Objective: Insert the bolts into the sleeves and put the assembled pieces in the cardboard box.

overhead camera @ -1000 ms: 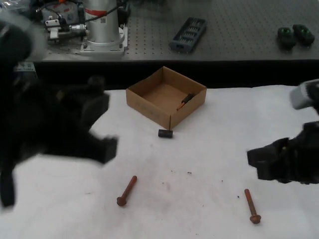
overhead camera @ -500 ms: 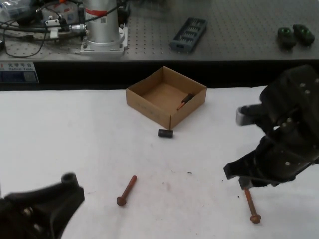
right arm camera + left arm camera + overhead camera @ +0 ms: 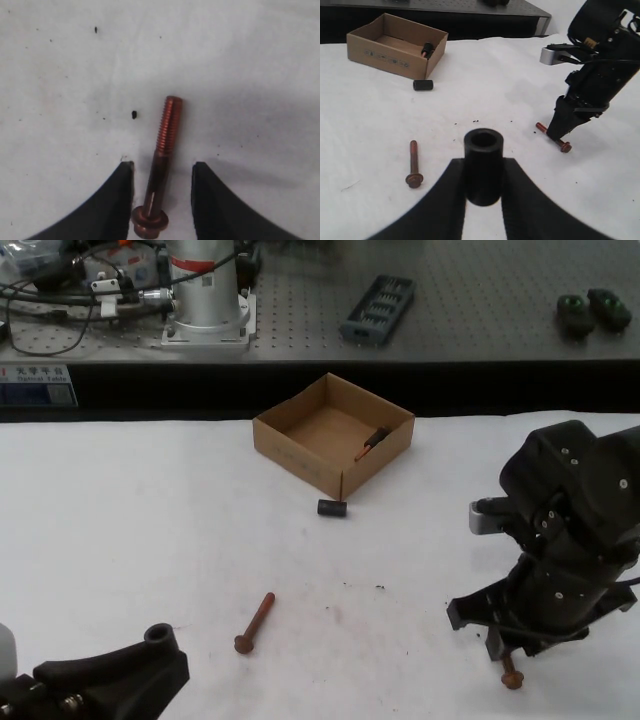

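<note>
My left gripper (image 3: 484, 172) is shut on an upright black sleeve (image 3: 483, 167), low at the near left of the bench (image 3: 110, 680). My right gripper (image 3: 162, 166) is open and points down, one finger on each side of a copper bolt (image 3: 161, 160) lying on the white cloth (image 3: 511, 672). A second bolt (image 3: 255, 623) lies near the front centre. A loose sleeve (image 3: 332, 508) lies just in front of the cardboard box (image 3: 300, 462). Inside the box lies a bolt fitted in a sleeve (image 3: 372, 443).
A white cloth (image 3: 150, 540) covers the table. Behind it a dark perforated bench carries a metal post (image 3: 205, 290), a black tray (image 3: 377, 308) and two black and green parts (image 3: 592, 312).
The left arm swung from the far left down to the near left corner. The right arm came in from the right edge and lowered over the right-hand bolt.
</note>
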